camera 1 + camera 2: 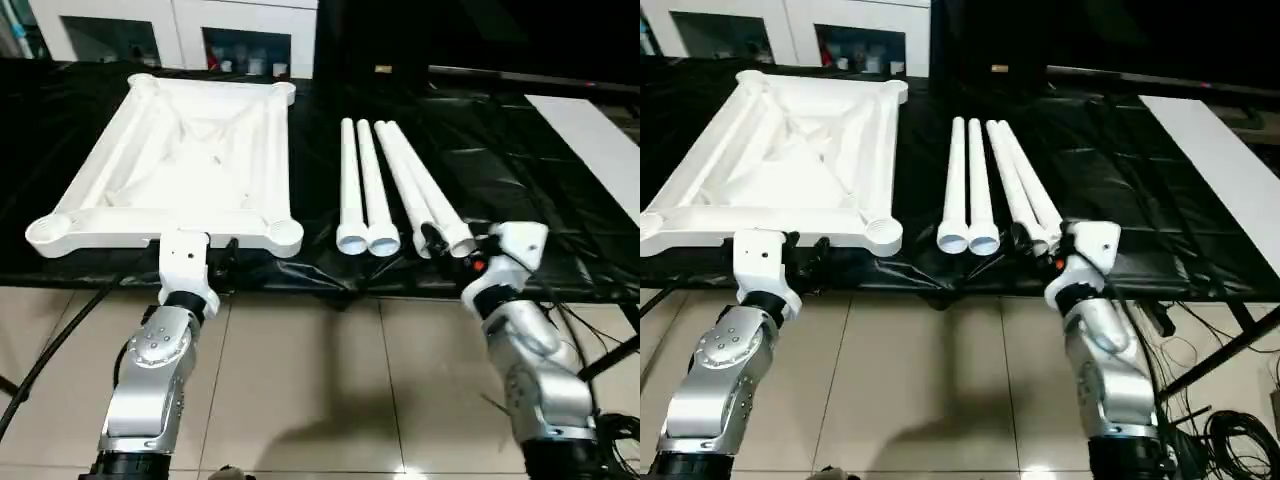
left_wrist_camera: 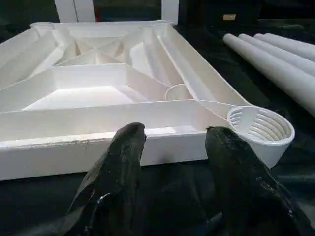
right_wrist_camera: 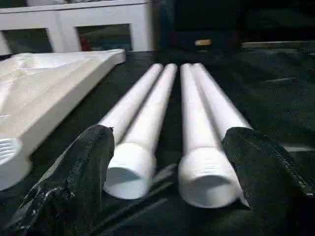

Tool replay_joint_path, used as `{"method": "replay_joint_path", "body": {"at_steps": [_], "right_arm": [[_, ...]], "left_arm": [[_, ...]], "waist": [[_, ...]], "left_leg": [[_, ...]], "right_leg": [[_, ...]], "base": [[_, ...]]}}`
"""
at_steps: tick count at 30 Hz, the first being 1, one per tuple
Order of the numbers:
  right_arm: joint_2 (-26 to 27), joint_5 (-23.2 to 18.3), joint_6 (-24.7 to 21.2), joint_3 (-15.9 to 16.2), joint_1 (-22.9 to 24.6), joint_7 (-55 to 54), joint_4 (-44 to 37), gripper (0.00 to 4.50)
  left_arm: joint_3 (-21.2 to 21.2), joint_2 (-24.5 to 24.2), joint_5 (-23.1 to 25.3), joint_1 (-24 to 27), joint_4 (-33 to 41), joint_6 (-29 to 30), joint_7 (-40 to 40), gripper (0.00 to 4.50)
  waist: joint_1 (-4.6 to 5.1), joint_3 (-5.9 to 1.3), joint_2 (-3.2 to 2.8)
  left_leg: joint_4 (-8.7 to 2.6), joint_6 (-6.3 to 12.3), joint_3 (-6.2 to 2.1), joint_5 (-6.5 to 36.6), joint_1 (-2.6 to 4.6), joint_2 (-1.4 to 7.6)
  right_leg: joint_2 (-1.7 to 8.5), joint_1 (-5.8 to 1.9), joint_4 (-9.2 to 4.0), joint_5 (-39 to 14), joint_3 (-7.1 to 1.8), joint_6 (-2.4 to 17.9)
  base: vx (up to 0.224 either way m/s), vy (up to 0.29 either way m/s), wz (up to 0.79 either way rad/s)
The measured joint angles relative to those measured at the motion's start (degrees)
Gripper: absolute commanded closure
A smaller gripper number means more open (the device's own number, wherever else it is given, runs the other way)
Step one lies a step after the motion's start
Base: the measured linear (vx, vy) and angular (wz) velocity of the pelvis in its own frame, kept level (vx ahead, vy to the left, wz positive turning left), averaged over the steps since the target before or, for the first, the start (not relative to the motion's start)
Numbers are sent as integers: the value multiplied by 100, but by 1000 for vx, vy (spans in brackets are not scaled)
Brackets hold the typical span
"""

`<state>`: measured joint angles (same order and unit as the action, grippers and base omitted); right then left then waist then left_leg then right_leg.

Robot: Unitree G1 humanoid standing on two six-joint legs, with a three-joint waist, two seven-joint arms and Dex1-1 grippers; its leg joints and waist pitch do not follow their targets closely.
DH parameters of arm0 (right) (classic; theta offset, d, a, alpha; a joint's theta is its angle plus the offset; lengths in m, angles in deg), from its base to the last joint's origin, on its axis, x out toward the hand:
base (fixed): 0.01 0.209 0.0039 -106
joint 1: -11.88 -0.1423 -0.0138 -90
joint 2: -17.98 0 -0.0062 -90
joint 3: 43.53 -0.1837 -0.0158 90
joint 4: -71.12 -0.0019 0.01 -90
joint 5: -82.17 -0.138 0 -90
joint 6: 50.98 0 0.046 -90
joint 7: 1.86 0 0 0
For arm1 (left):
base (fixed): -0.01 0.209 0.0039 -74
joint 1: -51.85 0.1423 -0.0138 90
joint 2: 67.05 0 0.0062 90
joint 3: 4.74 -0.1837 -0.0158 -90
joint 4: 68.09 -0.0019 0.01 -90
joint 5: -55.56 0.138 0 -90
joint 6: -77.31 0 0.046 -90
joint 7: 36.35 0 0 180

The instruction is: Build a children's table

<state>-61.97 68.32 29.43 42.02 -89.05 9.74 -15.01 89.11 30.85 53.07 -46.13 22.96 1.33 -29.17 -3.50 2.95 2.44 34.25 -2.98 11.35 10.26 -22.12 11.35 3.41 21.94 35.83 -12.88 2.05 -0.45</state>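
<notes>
The children's table top (image 1: 180,170) lies upside down on the left of the black-covered bench, its ribs and round corner sockets facing up. Four white legs (image 1: 385,185) lie side by side to its right, open ends toward me. My left gripper (image 2: 175,140) is open, and its fingers (image 2: 125,157) stand just short of the top's near rim, close to the near right socket (image 2: 261,129). My right gripper (image 3: 170,147) is open just in front of the legs' near ends (image 3: 206,179), with nothing between its fingers.
A black sheet covers the bench (image 1: 490,150), whose front edge runs just below both grippers. A flat white board (image 1: 590,140) lies at the far right. White cabinets (image 1: 180,35) stand behind. Tiled floor (image 1: 320,380) is below, with cables (image 1: 1230,430) at the lower right.
</notes>
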Motion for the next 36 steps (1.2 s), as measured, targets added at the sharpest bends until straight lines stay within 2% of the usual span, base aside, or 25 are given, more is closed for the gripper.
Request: {"method": "replay_joint_path", "body": {"at_steps": [3, 5, 7, 9, 10, 11, 12, 13, 14, 15, 16, 17, 18, 19, 20, 22, 23, 25, 26, 27, 29, 30, 32, 34, 36], "right_arm": [[34, 40, -1, 49, 30, -25, 2, 62], [48, 56, 9, 44, 37, -67, 23, 62], [80, 73, 36, 44, 36, -87, 86, 62], [155, 101, 43, 99, 18, -107, 138, 62], [181, 106, 43, 129, 6, -108, 158, 62], [202, 107, 49, 164, -12, -108, 170, 62], [204, 111, 51, 168, -50, -112, 198, 62], [193, 114, 63, 161, -69, -116, 204, 62], [161, 115, 91, 128, -62, -121, 209, 62], [133, 116, 99, 86, -54, -126, 221, 62], [104, 118, 104, 41, -72, -131, 258, 62], [82, 119, 105, 34, -104, -134, 317, 62], [85, 119, 108, 29, -103, -136, 328, 62], [137, 118, 109, 31, -80, -137, 343, 62], [197, 119, 108, 68, -80, -130, 389, 62], [262, 119, 110, 136, -83, -121, 418, 62], [261, 121, 123, 157, -126, -117, 418, 62], [263, 122, 134, 175, -241, -115, 423, 62], [262, 120, 149, 173, -288, -118, 427, 62], [264, 119, 153, 173, -321, -118, 450, 62], [265, 117, 166, 165, -340, -119, 540, 62], [240, 118, 169, 145, -347, -120, 632, 62], [160, 121, 168, 38, -326, -124, 717, 62], [125, 125, 171, -14, -326, -129, 734, 62], [130, 127, 173, -19, -327, -132, 751, 62]], "left_arm": [[-104, 27, 26, -22, -35, -81, -1, 219], [-163, 32, 69, -59, -138, -166, -1, 219], [-159, 25, 105, -85, -223, -192, -3, 219], [-135, 2, 109, -107, -248, -196, -4, 219], [-117, -9, 111, -120, -263, -197, -7, 219], [-111, -24, 112, -141, -268, -202, -7, 219], [-103, -55, 115, -159, -269, -220, -6, 219], [-103, -60, 117, -165, -277, -241, -6, 219], [-122, -41, 117, -180, -301, -266, -5, 219], [-177, -9, 119, -220, -316, -275, -2, 219], [-268, 41, 145, -260, -336, -296, -6, 219], [-309, 47, 207, -259, -373, -341, -25, 219], [-301, 11, 263, -266, -405, -376, -66, 219], [-301, -40, 335, -292, -428, -400, -116, 219], [-300, -103, 450, -317, -457, -434, -197, 219], [-300, -113, 550, -340, -479, -462, -291, 219], [-265, -85, 574, -363, -481, -498, -345, 219], [-246, -69, 618, -372, -483, -552, -434, 219], [-244, -46, 610, -397, -500, -550, -450, 219], [-239, -24, 604, -421, -527, -550, -455, 219], [-250, -13, 581, -457, -633, -550, -437, 219], [-241, 24, 514, -483, -703, -528, -402, 219], [-299, 186, 383, -524, -719, -474, -329, 201], [-330, 207, 280, -596, -720, -383, -247, 183], [-257, 203, 206, -633, -721, -348, -228, 178]], "waist": [[-109, -5, -16], [-204, -29, -91], [-209, -57, -137], [-122, -52, -146], [-56, -49, -151], [45, -44, -159], [108, -44, -143], [178, -44, -132], [234, -44, -133], [224, -41, -105], [144, -34, -115], [121, -30, -190], [173, -20, -224], [300, -2, -251], [444, 16, -273], [486, 28, -310], [483, 22, -302], [474, 13, -296], [461, -3, -301], [443, -11, -289], [424, -43, -233], [372, -53, -191], [161, -49, -167], [120, -64, -225], [131, -59, -221]], "left_leg": [[87, 112, -15, 23, -63, -23], [280, 282, -142, 137, -158, -92], [315, 327, -134, 169, -171, -190], [291, 504, -36, 171, -167, -328], [289, 574, 0, 174, -155, -389], [278, 647, 41, 164, -150, -458], [258, 699, 86, 141, -151, -503], [227, 746, 132, 112, -147, -552], [188, 770, 230, 92, -143, -580], [191, 769, 326, 112, -143, -570], [420, 759, 152, 266, -211, -571], [728, 567, -364, 451, -227, -512], [775, 295, -464, 503, -235, -440], [753, 310, -444, 479, -211, -429], [712, 315, -456, 475, -213, -428], [593, 232, -479, 427, -190, -447], [515, 169, -486, 389, -189, -450], [357, 98, -470, 282, -202, -449], [214, 313, -472, 83, -206, -449], [163, 371, -471, -6, -223, -449], [141, 368, -439, -61, -276, -459], [98, 344, -420, -65, -320, -463], [89, 308, -441, 9, -309, -448], [57, 127, -447, -108, -284, -311], [45, 76, -427, -143, -273, -238]], "right_leg": [[30, -4, -19, 11, -41, -34], [62, -12, -22, 25, -84, -122], [150, -19, -85, 62, -109, -191], [238, 9, -106, 84, -127, -86], [299, 37, -52, 51, -117, 57], [342, 64, 61, -23, -78, 183], [357, 112, 151, -69, 78, 207], [331, 122, 180, -83, 174, 137], [355, 101, 117, -28, 132, -54], [455, 90, 25, 86, 81, -316], [498, 74, -15, 169, 54, -398], [584, 71, -38, 250, 133, -452], [672, 30, -65, 256, 250, -458], [629, 18, -109, 190, 283, -386], [478, 20, -101, -15, 159, -74], [283, -37, -39, -8, 200, 153], [128, -108, 48, 17, 226, 189], [-76, -141, 271, -9, 257, 161], [-140, -148, 384, -34, 287, 145], [-134, -160, 402, -94, 277, 147], [-52, -238, 220, -234, 161, 87], [17, -176, 184, -271, 168, -86], [86, -61, 182, -201, 207, -46], [102, -16, 180, -166, 357, -10], [62, -5, 127, -98, 390, 34]], "base": [[-1, 22, -1], [-8, 114, -6], [-15, 180, 0], [-26, 208, 5], [-40, 220, 12], [-40, 220, 12], [-63, 169, 6], [-89, 134, 2], [-89, 134, 2], [-69, 154, 10], [-34, 211, -26], [-34, 211, -26], [-41, 247, -44], [-61, 206, -2], [-61, 206, -2], [-75, 135, 3], [-73, 112, -2], [-79, 12, -2], [-87, -10, -2], [-105, -28, -4], [-81, -49, -4], [-91, -136, -14], [-114, -155, -30], [-55, -66, -35], [-21, -24, -15]]}}
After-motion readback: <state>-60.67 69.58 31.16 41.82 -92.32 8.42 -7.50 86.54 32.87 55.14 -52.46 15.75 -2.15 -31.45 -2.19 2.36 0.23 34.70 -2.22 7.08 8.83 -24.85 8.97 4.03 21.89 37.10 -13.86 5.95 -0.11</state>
